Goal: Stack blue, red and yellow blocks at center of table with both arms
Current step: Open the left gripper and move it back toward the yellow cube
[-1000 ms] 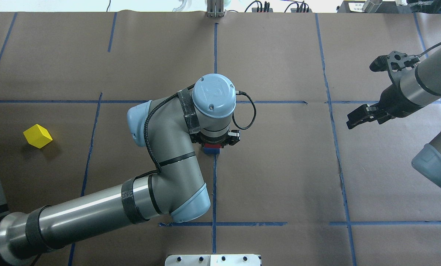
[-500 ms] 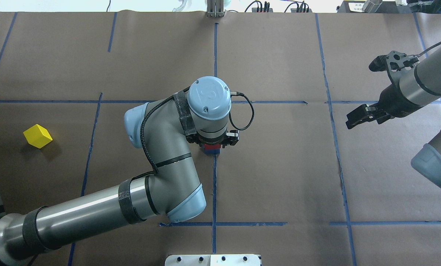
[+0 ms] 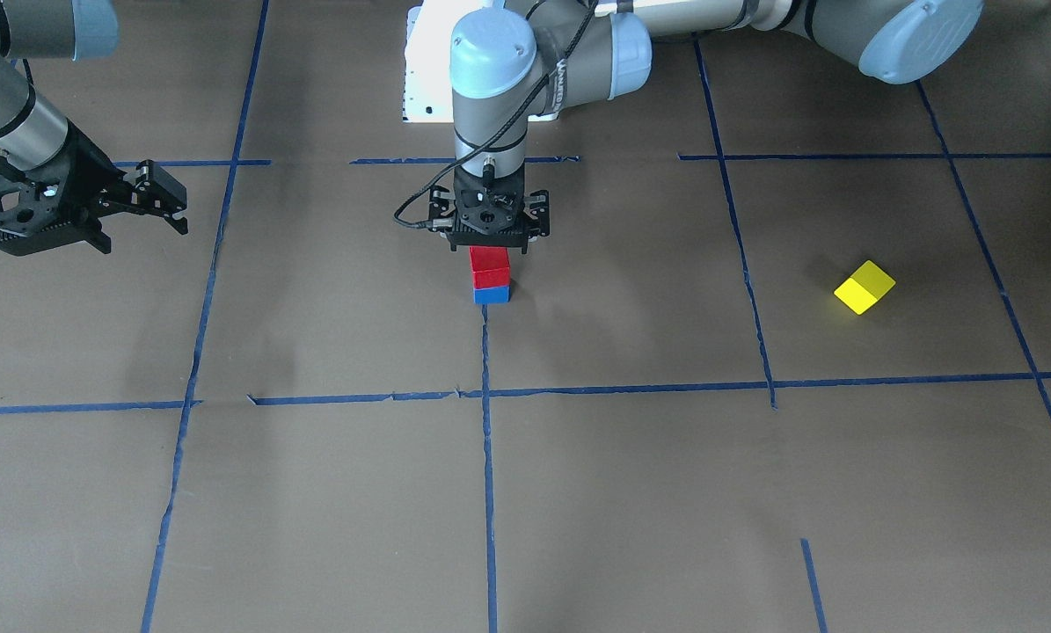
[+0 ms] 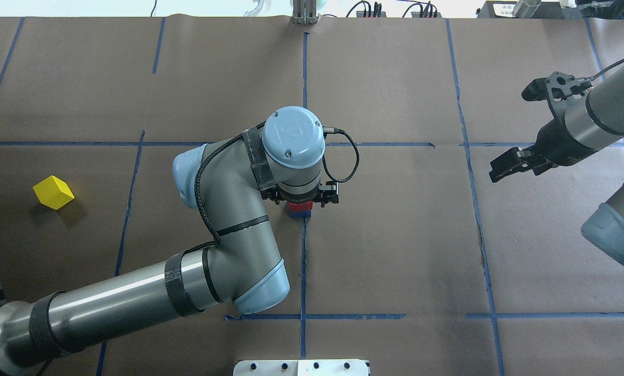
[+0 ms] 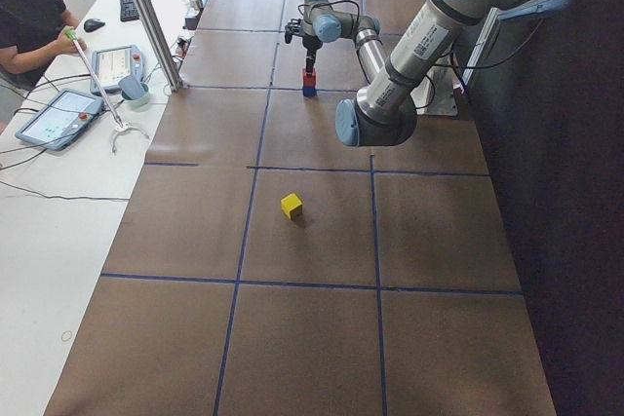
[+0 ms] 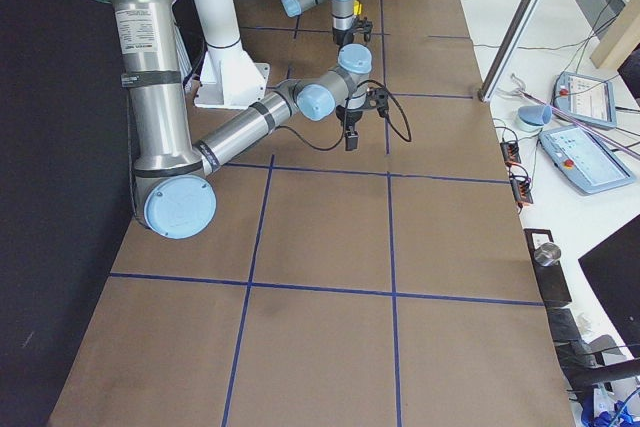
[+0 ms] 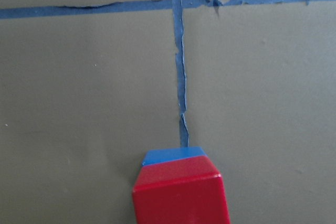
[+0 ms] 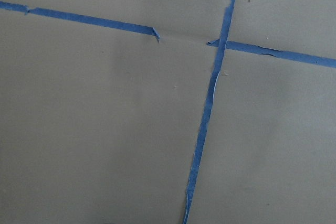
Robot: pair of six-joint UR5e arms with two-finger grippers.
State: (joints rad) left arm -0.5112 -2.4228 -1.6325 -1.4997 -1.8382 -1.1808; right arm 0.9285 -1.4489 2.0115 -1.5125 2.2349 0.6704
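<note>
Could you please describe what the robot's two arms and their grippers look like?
The left arm and right arm are silver-grey tubes with pale blue joint caps and black bands. A black cable runs along the left arm and loops at its wrist. The left gripper and right gripper are black, two-fingered.

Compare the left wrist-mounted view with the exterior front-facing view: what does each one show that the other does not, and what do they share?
Only the left wrist-mounted view shows the ragged edges of the tape line in close detail. Only the exterior front-facing view shows the yellow block, lying alone on the table, the left end effector directly above the red block, and the right end effector off to the side, holding nothing. Both show the red block resting on the blue block, on that tape line.
</note>
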